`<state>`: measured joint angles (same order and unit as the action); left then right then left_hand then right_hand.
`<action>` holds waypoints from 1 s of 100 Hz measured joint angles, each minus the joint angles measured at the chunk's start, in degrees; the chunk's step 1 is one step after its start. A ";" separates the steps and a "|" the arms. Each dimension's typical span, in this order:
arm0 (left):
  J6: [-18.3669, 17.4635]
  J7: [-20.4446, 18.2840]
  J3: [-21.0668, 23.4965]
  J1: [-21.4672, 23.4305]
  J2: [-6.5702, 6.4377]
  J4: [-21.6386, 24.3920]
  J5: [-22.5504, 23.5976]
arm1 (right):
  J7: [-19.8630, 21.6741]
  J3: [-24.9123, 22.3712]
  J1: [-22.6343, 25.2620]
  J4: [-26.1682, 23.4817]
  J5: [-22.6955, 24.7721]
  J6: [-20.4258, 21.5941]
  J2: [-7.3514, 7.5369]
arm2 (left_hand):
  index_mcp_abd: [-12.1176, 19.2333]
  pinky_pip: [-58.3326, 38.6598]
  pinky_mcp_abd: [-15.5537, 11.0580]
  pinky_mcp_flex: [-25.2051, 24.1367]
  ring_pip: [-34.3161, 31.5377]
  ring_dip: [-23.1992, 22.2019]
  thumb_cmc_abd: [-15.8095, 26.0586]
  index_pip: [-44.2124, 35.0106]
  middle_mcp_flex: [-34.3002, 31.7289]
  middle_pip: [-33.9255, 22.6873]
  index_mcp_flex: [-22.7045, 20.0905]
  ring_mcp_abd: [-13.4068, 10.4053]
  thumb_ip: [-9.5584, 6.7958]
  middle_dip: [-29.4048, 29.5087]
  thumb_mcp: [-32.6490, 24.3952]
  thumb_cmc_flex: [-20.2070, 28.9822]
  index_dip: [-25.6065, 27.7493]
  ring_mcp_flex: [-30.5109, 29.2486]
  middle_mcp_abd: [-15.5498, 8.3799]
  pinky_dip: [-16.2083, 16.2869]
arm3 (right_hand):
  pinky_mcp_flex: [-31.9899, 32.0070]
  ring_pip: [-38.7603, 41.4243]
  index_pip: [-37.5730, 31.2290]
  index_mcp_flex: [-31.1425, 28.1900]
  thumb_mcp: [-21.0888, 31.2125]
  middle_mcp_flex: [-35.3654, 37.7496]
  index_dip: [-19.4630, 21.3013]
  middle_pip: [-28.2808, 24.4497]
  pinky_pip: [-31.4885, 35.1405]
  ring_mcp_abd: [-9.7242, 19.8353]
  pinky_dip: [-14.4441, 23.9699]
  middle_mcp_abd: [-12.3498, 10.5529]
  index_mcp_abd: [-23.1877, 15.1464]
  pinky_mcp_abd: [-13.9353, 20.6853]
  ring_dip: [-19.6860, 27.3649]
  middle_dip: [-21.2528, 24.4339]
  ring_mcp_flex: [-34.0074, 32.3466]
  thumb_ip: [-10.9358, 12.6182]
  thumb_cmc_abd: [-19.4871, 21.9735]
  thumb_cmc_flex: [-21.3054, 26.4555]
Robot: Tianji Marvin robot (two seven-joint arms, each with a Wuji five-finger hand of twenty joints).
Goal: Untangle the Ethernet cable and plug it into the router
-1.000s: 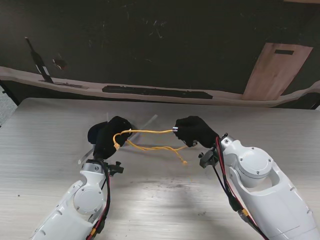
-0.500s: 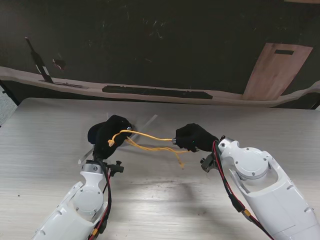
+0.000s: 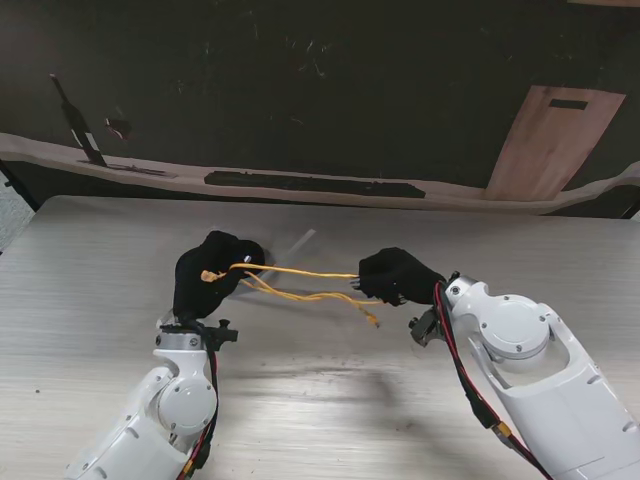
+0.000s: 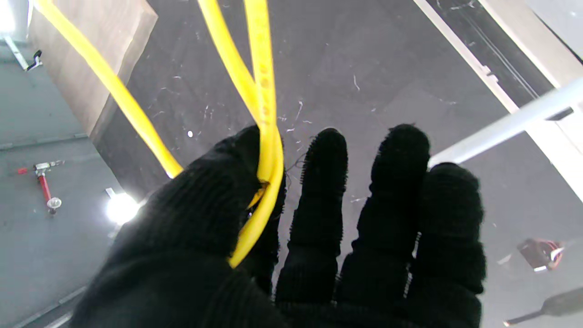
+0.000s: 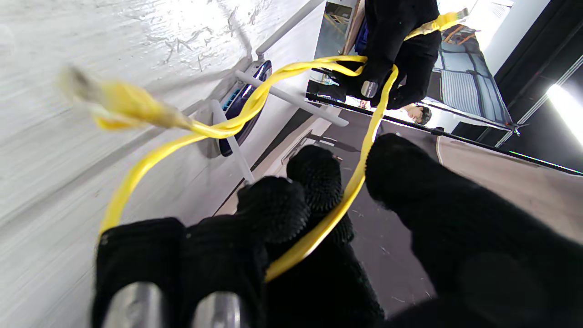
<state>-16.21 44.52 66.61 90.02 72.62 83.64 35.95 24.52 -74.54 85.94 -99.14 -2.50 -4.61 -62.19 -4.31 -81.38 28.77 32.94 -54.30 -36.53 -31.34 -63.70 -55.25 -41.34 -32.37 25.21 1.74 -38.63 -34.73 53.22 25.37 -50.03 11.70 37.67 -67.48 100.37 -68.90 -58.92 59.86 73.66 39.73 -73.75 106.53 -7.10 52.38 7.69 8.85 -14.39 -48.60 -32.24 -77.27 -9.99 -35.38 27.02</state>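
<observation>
**Yellow cable held between both hands above the table**

The router [image 5: 243, 107] is hard to make out for me: in the stand view my left hand [image 3: 205, 275] covers nearly all of it, leaving only one pale antenna [image 3: 296, 243] poking out toward 1 o'clock from that hand. The right wrist view shows a dark body with white antennas lying on the table [image 3: 90, 290], its ports not readable. One plug end of the cable is blurred in that same view.

The yellow Ethernet cable [image 3: 300, 272] runs between my two hands, lifted off the table. My left hand is clamped on it: the left wrist view shows two strands pinched between the thumb [image 4: 214, 191] and the forefinger. A short end with a plug sticks out at 9 o'clock from that grip in the stand view. My right hand [image 3: 395, 275] is closed on the other part, the strand passing between thumb and fingers [image 5: 319, 175].

From the right hand a loose tail droops toward 7 o'clock, ending in a plug. Between the hands two strands twist around each other; a third runs straight just above them.
</observation>
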 measured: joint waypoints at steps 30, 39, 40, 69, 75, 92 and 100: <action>-2.12 -9.36 2.09 0.81 -0.60 0.97 -5.20 | -6.53 -0.32 0.72 -0.20 -5.15 0.80 -0.99 | 0.00 0.00 -0.08 0.06 -0.02 0.73 0.00 2.79 0.00 -0.02 0.00 -0.03 0.02 1.00 0.29 -1.35 -1.22 -0.01 -0.70 0.02 | 0.00 0.01 0.09 0.02 -0.04 0.00 0.02 -0.05 0.00 0.01 -0.06 -0.01 0.09 -0.16 -0.01 0.00 0.00 0.00 0.71 0.00; -2.59 -10.16 1.80 0.76 -1.62 0.86 -5.14 | -7.84 0.37 0.58 -0.21 -5.13 1.50 -1.14 | -0.04 2.12 -0.77 -2.41 2.06 1.50 0.09 6.16 3.74 -1.33 0.07 -0.16 0.43 2.65 -3.29 -6.68 -1.25 1.78 -0.72 0.02 | 0.00 0.02 -0.12 0.02 -0.04 0.00 0.02 -0.08 0.00 0.01 -0.10 -0.01 -0.04 -0.47 -0.01 0.00 0.00 0.00 0.71 0.00; -2.61 -10.26 1.78 0.75 -1.72 0.84 -5.13 | -7.93 0.50 0.54 -0.21 -4.97 1.65 -1.14 | -0.11 2.50 -0.86 -2.99 2.33 1.51 0.12 6.97 4.48 -1.34 0.15 -0.16 0.43 3.31 -3.94 -7.57 -1.25 2.11 -0.72 0.02 | 0.00 0.02 -0.15 0.02 -0.04 0.00 0.02 -0.09 0.00 0.01 -0.12 -0.01 -0.07 -0.48 -0.01 0.00 0.00 0.00 0.71 0.00; -5.52 -21.76 5.30 3.09 -4.44 3.17 -5.36 | -13.21 1.90 -0.28 0.03 -1.93 4.41 -2.28 | -2.16 22.18 -2.83 -24.55 21.88 5.12 2.01 31.47 22.00 11.14 5.70 -2.81 1.13 13.06 -5.22 -19.38 -4.72 21.00 -0.65 -5.44 | 0.00 0.07 -0.74 0.02 -0.08 0.00 0.03 -0.11 0.00 0.01 -0.26 -0.02 -0.49 -0.65 -0.02 0.00 0.00 0.00 1.42 0.00; -5.79 -22.68 5.63 3.33 -4.82 3.26 -5.38 | -13.38 1.70 -0.27 0.03 -1.38 4.99 -2.44 | -2.16 25.55 -3.26 -26.70 25.21 6.58 1.99 34.43 24.49 13.73 6.40 -3.05 1.19 14.08 -3.77 -19.99 -6.28 23.23 -0.61 -6.73 | 0.00 0.07 -0.74 0.02 -0.08 0.00 0.03 -0.12 0.00 0.01 -0.27 -0.02 -0.49 -0.65 -0.02 0.00 0.00 0.00 1.42 0.00; -6.68 -30.06 6.49 3.67 -5.87 4.17 -6.77 | -15.59 0.54 0.26 -0.18 -0.43 6.98 -2.80 | -2.16 31.89 -4.01 -30.17 29.99 8.39 2.01 39.34 27.78 18.22 7.50 -4.38 1.41 16.57 -0.82 -21.45 -8.64 27.16 -0.53 -8.75 | 0.00 0.08 -0.74 0.02 -0.08 0.00 -0.08 -0.12 0.00 0.01 -0.27 -0.02 -0.41 -0.65 -0.02 0.00 0.00 0.00 1.42 0.00; -6.47 -31.22 6.54 3.78 -6.39 4.75 -6.73 | -16.40 -0.03 0.46 -0.27 -0.19 7.87 -2.97 | -2.16 33.43 -4.20 -30.46 31.37 9.05 2.60 40.85 28.47 19.50 7.51 -4.52 1.35 17.04 -1.32 -20.46 -9.43 27.33 -0.52 -8.82 | 0.00 0.08 -1.02 0.02 -0.08 0.01 -0.21 -0.12 0.00 0.01 -0.27 -0.02 -0.57 -0.65 -0.02 0.00 0.00 -0.19 1.42 0.00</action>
<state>-22.68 13.30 73.15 93.80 66.23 88.39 29.22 8.12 -74.57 86.41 -99.41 -2.69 3.27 -65.16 -6.47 -47.95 24.57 2.48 -22.94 -27.48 -28.74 -22.85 -26.78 -21.84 -24.86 20.68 3.09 -21.59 -36.05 32.76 15.94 -22.70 11.17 28.84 -67.48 100.45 -69.92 -58.90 59.78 73.66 39.53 -73.88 106.53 -7.09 52.12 7.67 8.29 -15.04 -48.62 -32.24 -77.27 -10.18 -33.96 27.02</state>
